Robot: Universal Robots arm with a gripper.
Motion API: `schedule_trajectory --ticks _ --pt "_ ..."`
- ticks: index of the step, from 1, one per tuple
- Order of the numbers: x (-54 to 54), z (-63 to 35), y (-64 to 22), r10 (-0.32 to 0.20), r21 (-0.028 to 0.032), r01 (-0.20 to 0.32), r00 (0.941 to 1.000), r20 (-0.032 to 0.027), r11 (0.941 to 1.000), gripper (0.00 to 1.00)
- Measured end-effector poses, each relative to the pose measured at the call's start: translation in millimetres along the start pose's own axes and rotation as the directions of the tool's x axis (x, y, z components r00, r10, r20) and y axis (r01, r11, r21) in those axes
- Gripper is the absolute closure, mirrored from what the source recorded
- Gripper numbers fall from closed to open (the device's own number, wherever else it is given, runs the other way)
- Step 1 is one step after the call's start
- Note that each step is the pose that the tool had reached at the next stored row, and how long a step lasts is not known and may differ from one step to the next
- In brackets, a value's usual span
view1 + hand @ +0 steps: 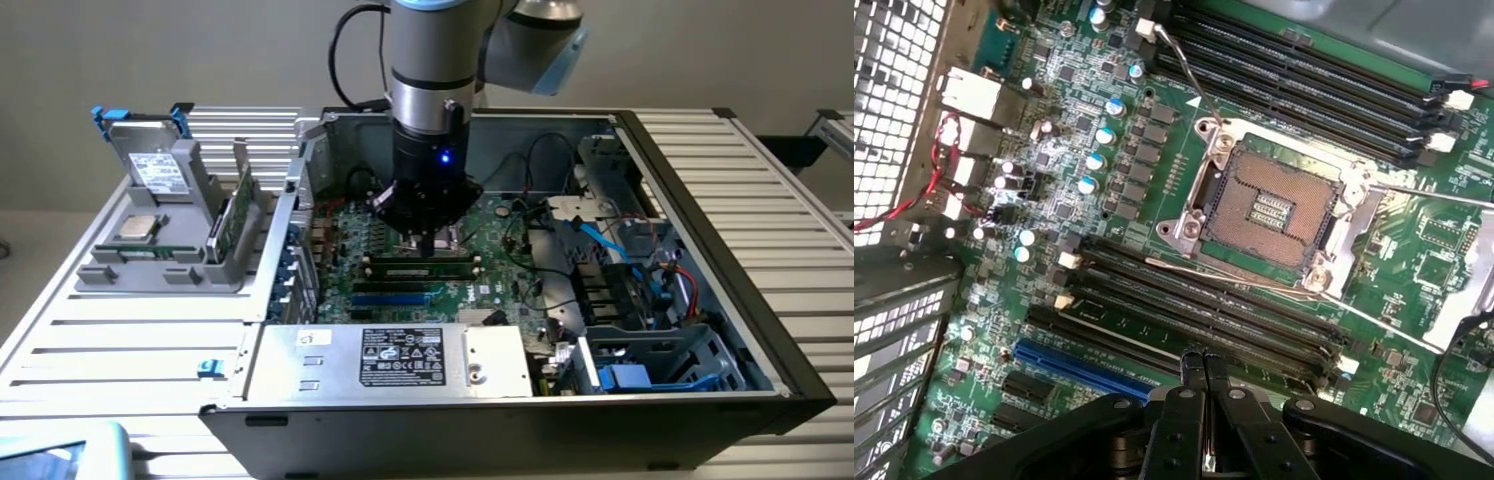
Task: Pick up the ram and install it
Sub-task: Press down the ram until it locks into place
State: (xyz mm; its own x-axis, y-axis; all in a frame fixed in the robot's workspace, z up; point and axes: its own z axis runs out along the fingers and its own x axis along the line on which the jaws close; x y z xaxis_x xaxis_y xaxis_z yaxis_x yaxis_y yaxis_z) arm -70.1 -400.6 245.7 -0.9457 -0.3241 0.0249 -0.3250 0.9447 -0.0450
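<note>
The ram (424,266) is a long green stick with dark chips. It sits lengthwise in one of the black memory slots just in front of the empty processor socket (1272,208). In the wrist view the ram (1150,320) runs diagonally between the black slots. My gripper (427,243) hangs straight down over the middle of the stick. Its two fingers are pressed together, and the gripper (1200,366) has its tips right at the ram's upper edge. I cannot tell whether they touch it.
The motherboard (501,225) lies inside an open computer case (694,200) with cables and a drive cage at the exterior view's right. The power supply (400,360) fills the front. A grey holder (167,270) outside the case carries a drive, a silver processor and another green board (238,215).
</note>
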Motion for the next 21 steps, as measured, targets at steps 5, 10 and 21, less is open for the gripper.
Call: schedule_trajectory --ticks 5,10,21 --pt "0.0 0.0 0.0 0.052 0.0045 -0.053 0.9985 0.0157 0.9986 0.89" --pt "0.0 0.0 0.0 0.113 0.0054 -0.113 0.9933 0.0211 0.9935 0.89" --pt "0.0 -0.1 0.0 0.260 0.0037 -0.260 0.9656 0.0168 0.9657 0.89"
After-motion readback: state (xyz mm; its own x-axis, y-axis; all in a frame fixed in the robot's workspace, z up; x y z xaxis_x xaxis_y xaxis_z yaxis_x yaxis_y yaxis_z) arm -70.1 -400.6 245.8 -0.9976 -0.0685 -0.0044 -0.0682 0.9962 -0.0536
